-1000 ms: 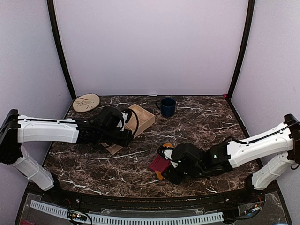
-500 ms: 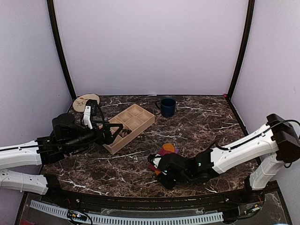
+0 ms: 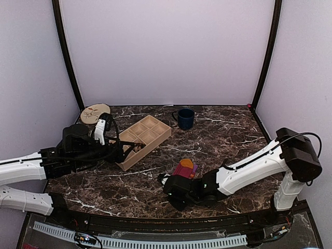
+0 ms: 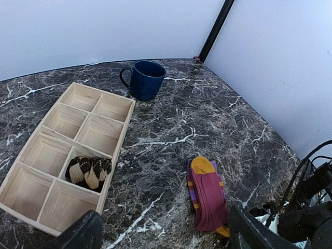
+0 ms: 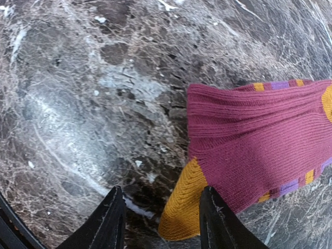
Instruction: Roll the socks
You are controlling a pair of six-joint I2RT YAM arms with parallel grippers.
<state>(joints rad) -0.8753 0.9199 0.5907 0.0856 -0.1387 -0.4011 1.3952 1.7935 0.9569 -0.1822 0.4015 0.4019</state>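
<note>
The purple sock [image 4: 207, 199], with orange toe and stripes, lies flat on the marble [image 3: 184, 168]. My right gripper [image 5: 161, 223] is open low over its near end. The orange tip [image 5: 184, 210] lies between the jaws against the right finger, with a gap to the left finger. The brown argyle sock [image 4: 89, 172] sits as a small bundle in one compartment of the wooden tray [image 4: 124, 129]. My left gripper [image 4: 166, 238] is open and empty, hovering back from the tray's near-left end [image 3: 120, 149].
A blue mug [image 3: 184, 118] stands behind the tray [image 3: 155, 136]. A round wooden disc [image 3: 95, 113] lies at the back left corner. Walls close in the table on three sides. The right arm [image 3: 249, 168] stretches low across the front right.
My left gripper has opened and drawn back from the tray, leaving the argyle bundle in its compartment. The right gripper has slid left and nearer, off the purple sock's body to its end.
</note>
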